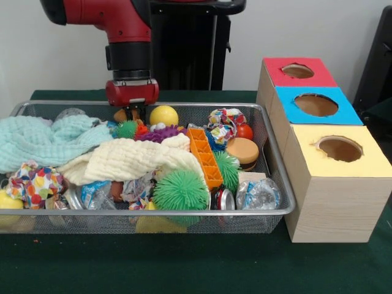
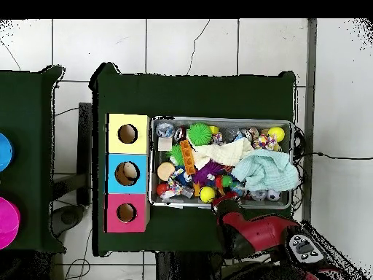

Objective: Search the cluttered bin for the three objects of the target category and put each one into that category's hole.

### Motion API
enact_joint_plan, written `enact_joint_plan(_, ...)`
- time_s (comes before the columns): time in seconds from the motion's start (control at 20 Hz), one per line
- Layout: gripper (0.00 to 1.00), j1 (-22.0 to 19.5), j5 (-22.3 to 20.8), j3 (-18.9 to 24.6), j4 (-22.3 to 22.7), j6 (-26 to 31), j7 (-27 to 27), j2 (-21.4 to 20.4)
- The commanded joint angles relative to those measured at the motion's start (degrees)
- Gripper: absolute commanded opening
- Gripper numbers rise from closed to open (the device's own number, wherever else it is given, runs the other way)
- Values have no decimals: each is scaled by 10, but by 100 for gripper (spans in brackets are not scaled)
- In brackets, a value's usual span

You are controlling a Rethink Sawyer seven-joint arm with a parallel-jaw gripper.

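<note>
The wire mesh bin (image 1: 277, 160) is full of clutter; it also shows in the overhead view (image 2: 218, 119). My gripper (image 1: 131, 112) is down at the bin's far edge, beside a yellow ball (image 1: 163, 115); in the overhead view the gripper (image 2: 221, 200) sits at the bin's rim on the robot's side. A small orange-brown thing (image 1: 121, 115) shows right under the gripper; I cannot tell whether it is a plush animal or whether it is held. The red-surround hole (image 1: 297, 71) is the farthest on the wooden box, and also appears overhead (image 2: 126, 212).
A mint cloth (image 1: 43, 139) and a cream cloth (image 1: 131, 158) cover much of the bin. Green spiky balls (image 1: 180, 191), an orange block (image 1: 205, 158), a toy burger (image 1: 243, 152) and crumpled foil (image 1: 258, 195) lie around. Blue-surround hole (image 1: 316, 105) and yellow-surround hole (image 1: 340, 149) are nearer.
</note>
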Motion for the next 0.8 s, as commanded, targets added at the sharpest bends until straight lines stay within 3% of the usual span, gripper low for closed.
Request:
enact_joint_plan(0.05,0,4,0,-16,-53,98,47,82)
enact_joint_plan(0.2,0,5,-2,5,-36,105,47,35)
enact_joint_plan(0.3,0,-10,-6,58,-13,146,35,-28)
enact_joint_plan(0.35,0,-30,2,101,4,181,24,-65)
enact_joint_plan(0.45,0,-46,28,147,22,231,0,-115)
enact_joint_plan(0.55,0,-55,54,181,30,272,-24,-150)
enact_joint_plan(0.8,0,-83,104,259,42,330,-37,-194)
